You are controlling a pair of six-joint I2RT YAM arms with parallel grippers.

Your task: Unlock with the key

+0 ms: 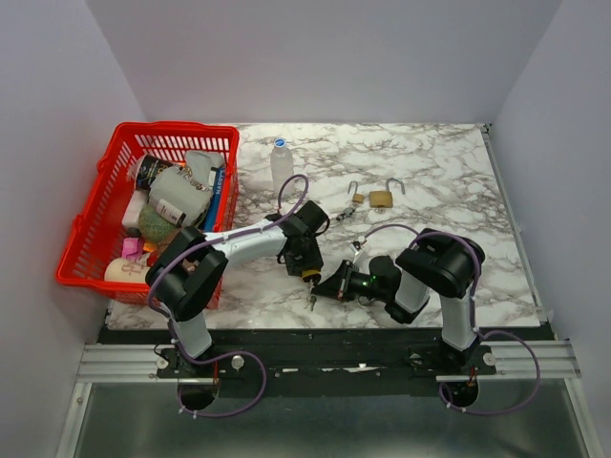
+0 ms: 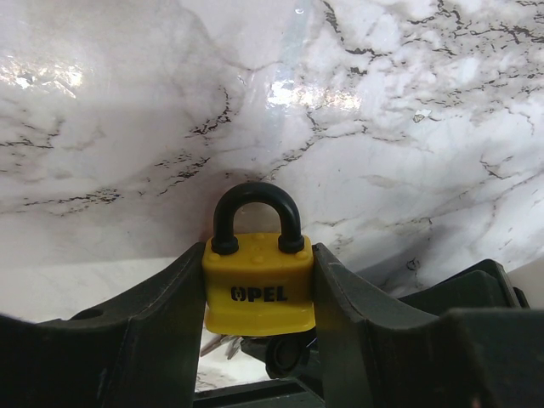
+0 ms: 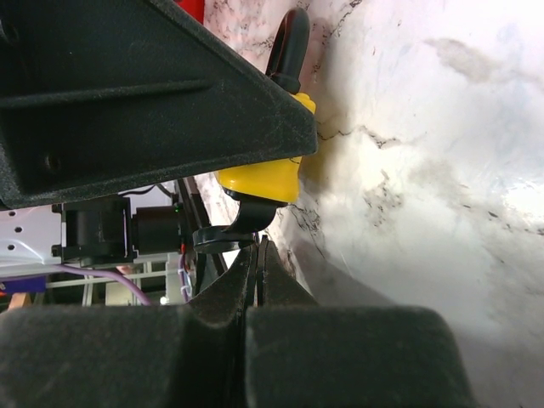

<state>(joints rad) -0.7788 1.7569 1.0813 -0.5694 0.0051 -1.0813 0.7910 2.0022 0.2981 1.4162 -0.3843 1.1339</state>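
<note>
The right side of the counter is open for passing. The red basket closes the left side. A bottle and brass padlocks occupy the upper centre. My left arm and right arm crowd the lower centre.

White marble table carried red basket at left, clear bottle upright, open brass padlock, smaller padlock beside.

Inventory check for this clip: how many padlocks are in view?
3. One yellow padlock clamped in the left gripper; a small padlock and a larger brass padlock side by side on the far table. The basket may hide more.
</note>
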